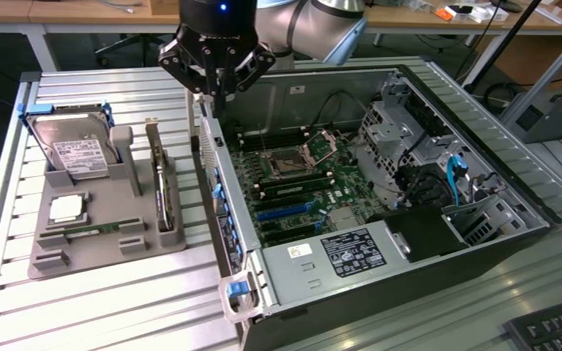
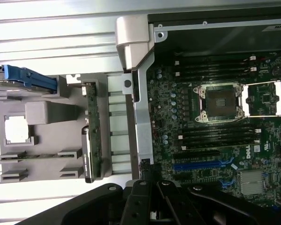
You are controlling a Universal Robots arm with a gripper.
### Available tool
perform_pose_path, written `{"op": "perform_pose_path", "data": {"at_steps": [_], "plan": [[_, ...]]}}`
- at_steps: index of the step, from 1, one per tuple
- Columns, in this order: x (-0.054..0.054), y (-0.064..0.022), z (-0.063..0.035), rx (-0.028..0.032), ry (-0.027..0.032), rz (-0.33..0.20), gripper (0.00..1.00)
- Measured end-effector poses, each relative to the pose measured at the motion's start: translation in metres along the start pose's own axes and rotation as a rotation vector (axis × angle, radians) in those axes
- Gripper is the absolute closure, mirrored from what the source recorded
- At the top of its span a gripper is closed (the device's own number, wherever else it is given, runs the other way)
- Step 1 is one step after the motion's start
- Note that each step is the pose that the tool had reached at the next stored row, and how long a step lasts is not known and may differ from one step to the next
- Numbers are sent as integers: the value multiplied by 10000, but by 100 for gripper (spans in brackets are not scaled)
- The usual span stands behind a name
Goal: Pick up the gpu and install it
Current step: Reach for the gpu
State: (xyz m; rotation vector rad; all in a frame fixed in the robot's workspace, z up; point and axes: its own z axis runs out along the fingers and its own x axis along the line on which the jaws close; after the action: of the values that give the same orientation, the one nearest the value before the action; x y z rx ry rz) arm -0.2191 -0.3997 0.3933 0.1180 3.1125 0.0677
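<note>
**Exterior view**
- Gripper: closed, fingers pressed together, holding nothing. It hangs over the far end of the computer case wall that faces the holder.
- Gpu: stands on edge in the grey holder, just beside the case on the exterior view's left. It is well apart from the gripper and untouched.
- Hard drive: upright in the same holder, farther from the case than the gpu.
- Motherboard: inside the case, its blue slots unoccupied.
- Table: slatted metal, carrying both holder and case.

**Wrist view**
- Gripper: dark body, directly above the case wall.
- Gpu: thin, seen edge-on in the holder, outside the case, near the wall.
- Motherboard: on the inner side of that wall.

**Hazards, as I judge them**
- Dropping straight down here would drive the closed fingers onto the case wall.
- Closed fingers brought over the card would press on its top edge instead of straddling it.
- The card sits close to the wall, so a finger could snag there.
- An off-square pull could jam the card in its slot.
</note>
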Motion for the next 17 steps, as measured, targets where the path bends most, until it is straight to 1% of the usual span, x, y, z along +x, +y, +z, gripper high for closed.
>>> {"op": "perform_pose_path", "data": {"at_steps": [17], "plan": [[42,-5,-2,0,1,0,89]]}}
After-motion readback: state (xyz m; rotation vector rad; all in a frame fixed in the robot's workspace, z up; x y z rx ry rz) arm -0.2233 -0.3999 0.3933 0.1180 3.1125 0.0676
